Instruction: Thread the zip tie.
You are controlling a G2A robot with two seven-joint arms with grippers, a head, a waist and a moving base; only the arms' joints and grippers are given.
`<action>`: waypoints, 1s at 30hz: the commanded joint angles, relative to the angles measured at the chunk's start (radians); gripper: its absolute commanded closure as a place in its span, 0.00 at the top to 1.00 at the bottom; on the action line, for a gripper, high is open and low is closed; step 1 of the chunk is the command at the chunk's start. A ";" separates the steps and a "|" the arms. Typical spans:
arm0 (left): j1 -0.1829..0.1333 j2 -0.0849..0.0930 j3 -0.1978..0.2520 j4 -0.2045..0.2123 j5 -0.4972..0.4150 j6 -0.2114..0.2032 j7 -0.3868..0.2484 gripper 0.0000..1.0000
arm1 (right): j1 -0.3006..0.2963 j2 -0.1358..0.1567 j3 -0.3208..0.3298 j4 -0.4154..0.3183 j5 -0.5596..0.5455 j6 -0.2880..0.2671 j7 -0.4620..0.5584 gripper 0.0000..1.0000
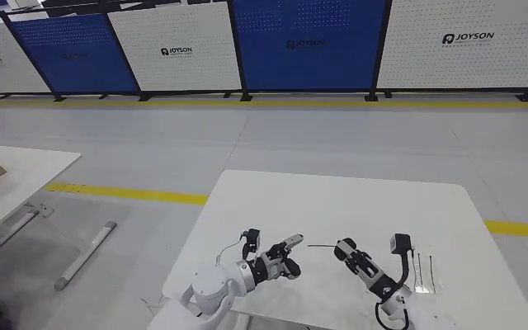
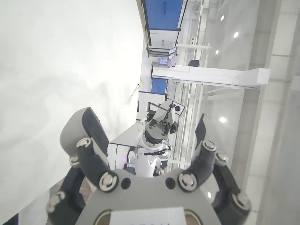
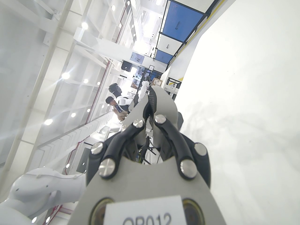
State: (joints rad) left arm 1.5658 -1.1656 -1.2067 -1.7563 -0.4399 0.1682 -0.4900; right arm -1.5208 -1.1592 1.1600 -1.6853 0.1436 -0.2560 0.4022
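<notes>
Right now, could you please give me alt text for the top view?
The right gripper holds a zip tie pointing at the open left gripper, over a white table. A few spare zip ties lie beside the right arm.

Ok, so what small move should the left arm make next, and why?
Probably ease the open left gripper toward the free end of the zip tie. The right gripper is shut on it, holding it out toward the left one, with a gap between them.
</notes>
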 commanded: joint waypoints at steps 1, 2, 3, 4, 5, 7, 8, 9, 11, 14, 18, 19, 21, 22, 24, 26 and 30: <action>-0.009 -0.007 0.021 0.013 -0.072 -0.025 -0.006 1.00 | 0.000 0.000 0.000 0.000 0.000 0.000 0.000 0.00; -0.011 -0.009 0.022 0.019 -0.091 -0.052 0.007 1.00 | 0.000 0.000 0.000 0.000 0.000 0.000 0.000 0.00; -0.013 -0.011 0.023 0.021 -0.095 -0.070 0.017 1.00 | 0.000 0.000 0.000 0.000 0.000 0.000 0.000 0.00; -0.013 -0.011 0.023 0.021 -0.095 -0.070 0.017 1.00 | 0.000 0.000 0.000 0.000 0.000 0.000 0.000 0.00; -0.013 -0.011 0.023 0.021 -0.095 -0.070 0.017 1.00 | 0.000 0.000 0.000 0.000 0.000 0.000 0.000 0.00; -0.013 -0.011 0.023 0.021 -0.095 -0.070 0.017 1.00 | 0.000 0.000 0.000 0.000 0.000 0.000 0.000 0.00; -0.013 -0.011 0.023 0.021 -0.095 -0.070 0.017 1.00 | -0.001 0.000 0.000 -0.001 -0.002 0.000 -0.003 0.00; -0.013 -0.011 0.023 0.021 -0.095 -0.070 0.017 1.00 | -0.002 0.000 -0.002 -0.002 -0.003 -0.006 0.002 0.00; -0.012 -0.012 0.027 0.019 -0.107 -0.071 0.019 1.00 | -0.003 -0.001 -0.005 0.007 0.010 -0.028 0.027 0.00; -0.020 -0.012 0.030 0.018 -0.166 -0.049 -0.011 1.00 | 0.011 -0.004 -0.023 0.031 0.025 -0.057 0.051 0.00; -0.028 -0.015 0.045 0.014 -0.172 -0.058 0.005 1.00 | 0.044 -0.013 -0.057 0.062 0.025 -0.047 0.055 0.00; -0.028 -0.015 0.045 0.014 -0.172 -0.058 0.005 1.00 | 0.046 -0.014 -0.059 0.063 0.022 -0.045 0.054 0.00; -0.028 -0.015 0.045 0.014 -0.172 -0.058 0.005 1.00 | 0.046 -0.014 -0.059 0.063 0.022 -0.045 0.054 0.00; -0.028 -0.015 0.045 0.014 -0.172 -0.058 0.005 1.00 | 0.046 -0.014 -0.059 0.063 0.022 -0.045 0.054 0.00; -0.028 -0.015 0.045 0.014 -0.172 -0.058 0.005 1.00 | 0.046 -0.014 -0.059 0.063 0.022 -0.045 0.054 0.00; -0.028 -0.015 0.045 0.014 -0.172 -0.058 0.005 1.00 | 0.046 -0.014 -0.059 0.063 0.022 -0.045 0.054 0.00; -0.032 -0.016 0.057 0.019 -0.146 -0.083 0.028 1.00 | 0.046 -0.014 -0.059 0.063 0.022 -0.045 0.054 0.00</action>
State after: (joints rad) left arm 1.5360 -1.1808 -1.1554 -1.7397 -0.6005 0.1018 -0.4744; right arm -1.4744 -1.1729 1.1007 -1.6223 0.1661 -0.3014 0.4564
